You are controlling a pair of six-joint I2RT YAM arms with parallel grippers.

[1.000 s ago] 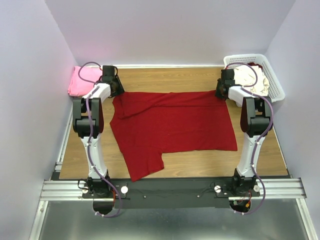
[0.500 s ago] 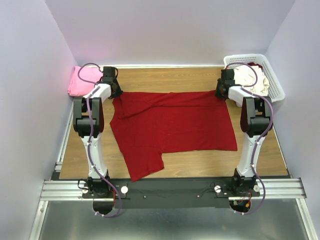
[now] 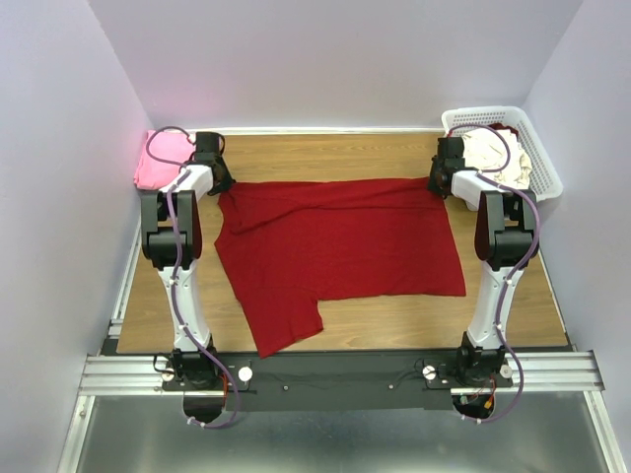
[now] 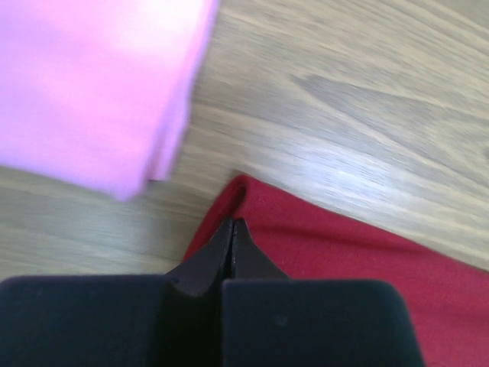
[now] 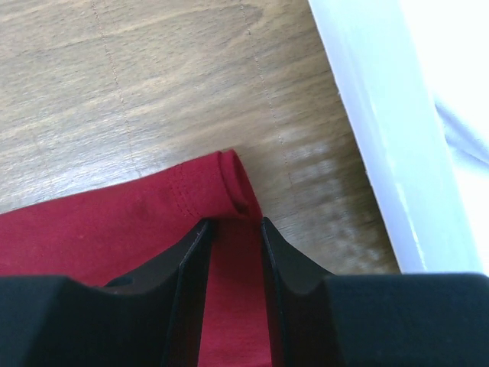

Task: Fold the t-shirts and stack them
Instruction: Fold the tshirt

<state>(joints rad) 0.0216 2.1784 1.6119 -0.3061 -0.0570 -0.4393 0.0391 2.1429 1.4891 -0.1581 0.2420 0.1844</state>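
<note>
Left gripper [image 4: 231,223] has its fingers pressed together, pinching the far left corner of the red shirt [image 3: 345,236]. The cloth humps up just past the tips there. Bare desk [image 3: 335,153] shows beyond that corner. Just beside it, toward the far left corner of the desk, lies the pink shirt [image 4: 84,84], folded into a thick pad, apart from the red cloth and from the fingers.

Right gripper [image 5: 233,222] stands with its fingers spread, one on each side of the red shirt's far right corner. Red cloth fills the gap between them, and the hem curls into a small roll just ahead of the tips. I cannot tell whether the fingers squeeze the cloth. The white wall of the basket [image 5: 382,130] runs close by on the right, not touching the shirt.

From above, the red shirt lies spread flat over the middle of the desk, its far edge stretched between the two grippers and one sleeve reaching toward the near edge on the left. The basket sits at the far right corner, with cream shirts [image 3: 498,153] heaped inside it.
</note>
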